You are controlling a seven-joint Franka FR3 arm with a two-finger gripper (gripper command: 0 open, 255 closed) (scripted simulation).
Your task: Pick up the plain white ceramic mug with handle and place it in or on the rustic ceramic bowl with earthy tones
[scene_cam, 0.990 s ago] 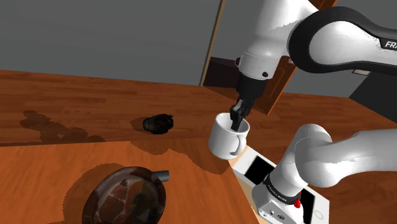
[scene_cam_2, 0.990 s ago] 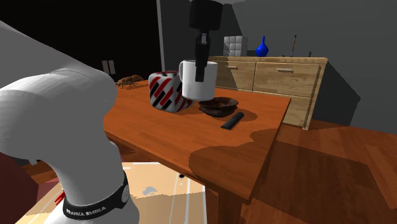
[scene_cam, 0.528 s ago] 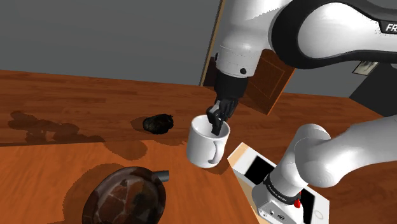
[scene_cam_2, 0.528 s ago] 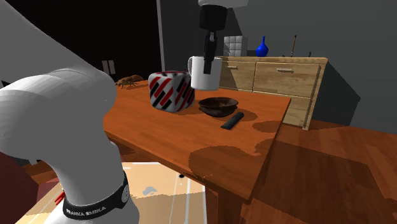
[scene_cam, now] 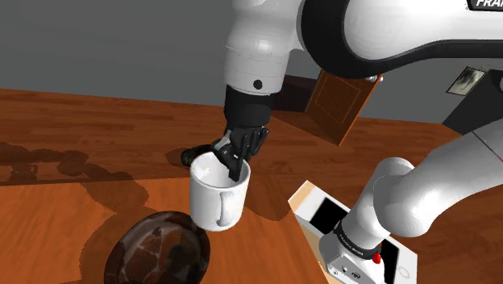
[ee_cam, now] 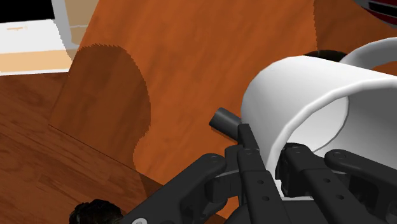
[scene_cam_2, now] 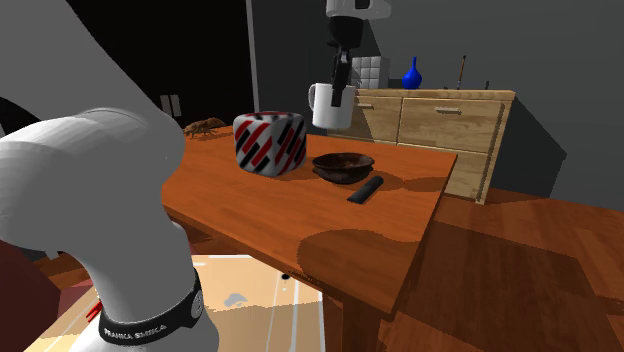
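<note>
**White mug (scene_cam: pixel 219 198) clamped by its wall, carried in the air over the tabletop**

Gripper (scene_cam: pixel 235 165): I read it as closed on the mug's rim. The wrist view shows one black finger pressed to the outside of the white wall and the other down inside the cup. The grip is on the wall, not on the handle.

Mug: upright, mouth up, plain white. It hangs clear of the table (scene_cam_2: pixel 300 215) with nothing under its base. In the shoulder view the handle (scene_cam: pixel 226 211) faces the camera. In the second exterior view it sticks out toward that view's left.

Bowl (scene_cam_2: pixel 343 165): dark brown and mottled, resting on the tabletop toward its far end, near the edge that faces the sideboard (scene_cam_2: pixel 440 120). In the second exterior view the mug hangs well above the bowl, slightly toward that view's left. In the shoulder view the mug's base overlaps the bowl's rim. I cannot tell whether the mug is exactly over the bowl.

Other items on the tabletop:
- A short black cylinder (scene_cam_2: pixel 365 189) lies just beside the bowl, on the side nearer the tabletop's corner.
- A cube (scene_cam_2: pixel 270 142) patterned in red, white and black stands near the bowl, toward the second exterior view's left.

Beyond the table, a blue vase (scene_cam_2: pixel 412 73) stands on top of the sideboard.
</note>
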